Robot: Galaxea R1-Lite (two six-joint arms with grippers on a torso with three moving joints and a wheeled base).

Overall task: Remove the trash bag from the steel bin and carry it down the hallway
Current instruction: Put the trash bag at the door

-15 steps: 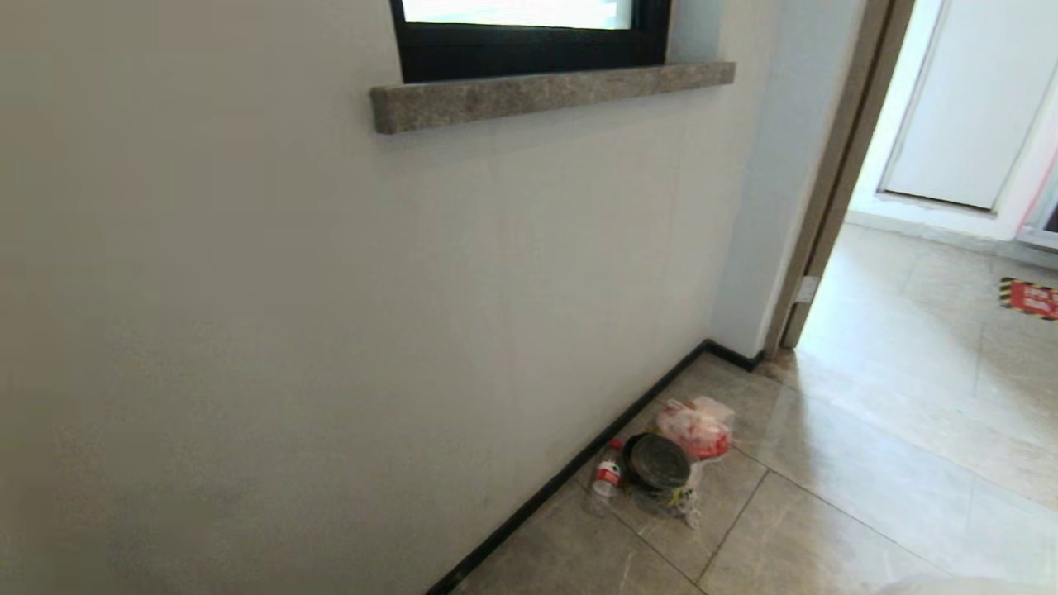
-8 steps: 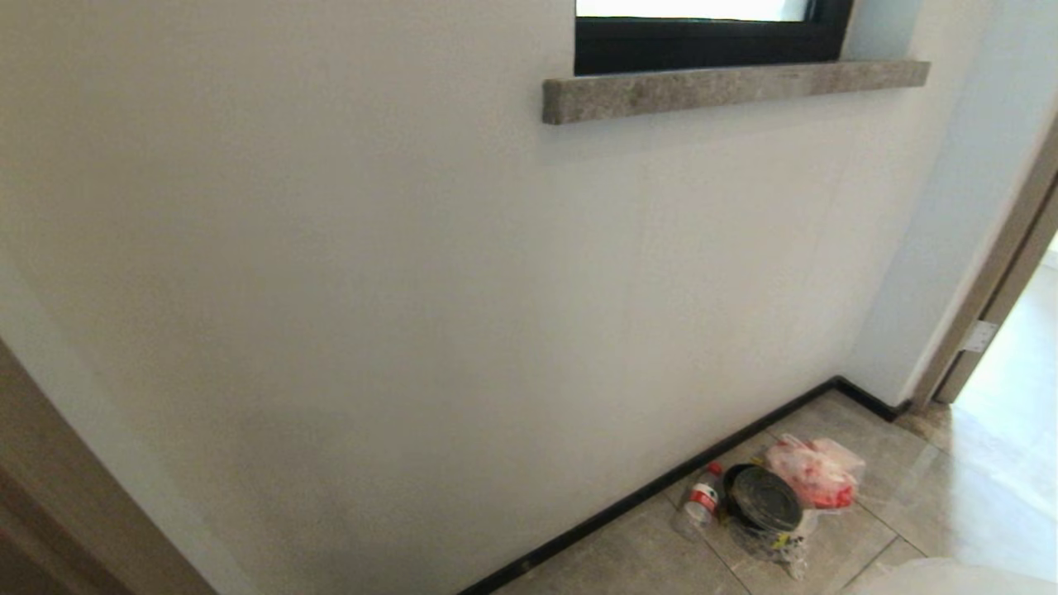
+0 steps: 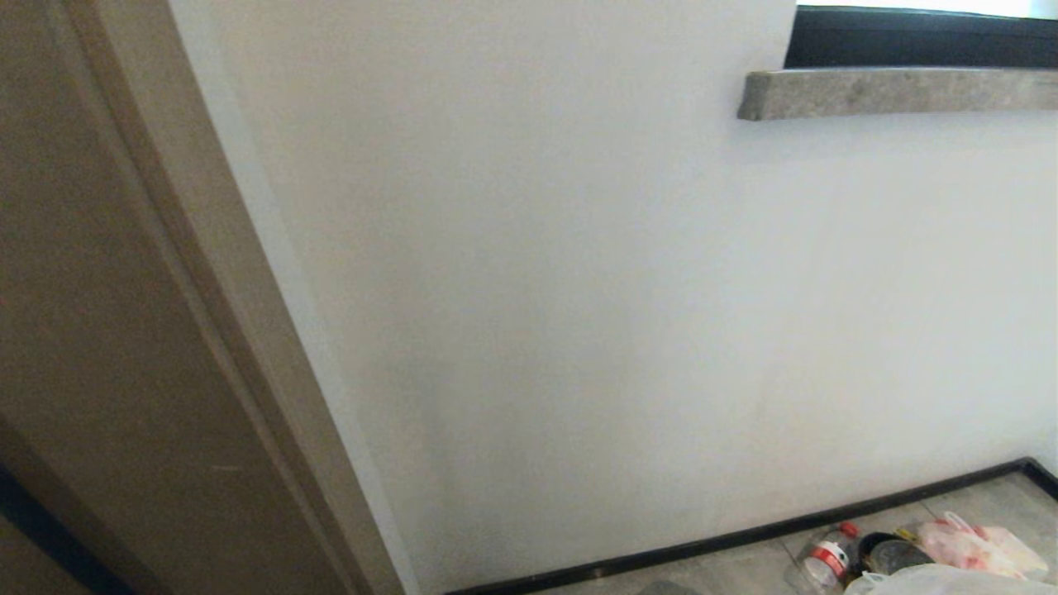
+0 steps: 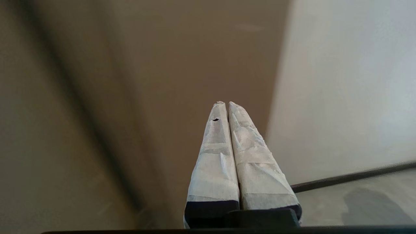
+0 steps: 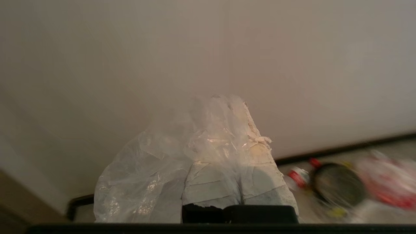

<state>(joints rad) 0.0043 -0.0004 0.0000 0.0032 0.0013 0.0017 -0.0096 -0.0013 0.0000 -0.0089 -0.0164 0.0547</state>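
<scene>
Ahead, white wall [image 3: 620, 330], door frame [image 3: 190, 330], floor litter [image 3: 909, 554]

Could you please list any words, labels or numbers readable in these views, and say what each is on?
None can be read.
The plastic bottle by the baseboard has a red label, too blurred to read.
The red-printed bag beside it shows print, also unreadable.
</scene>
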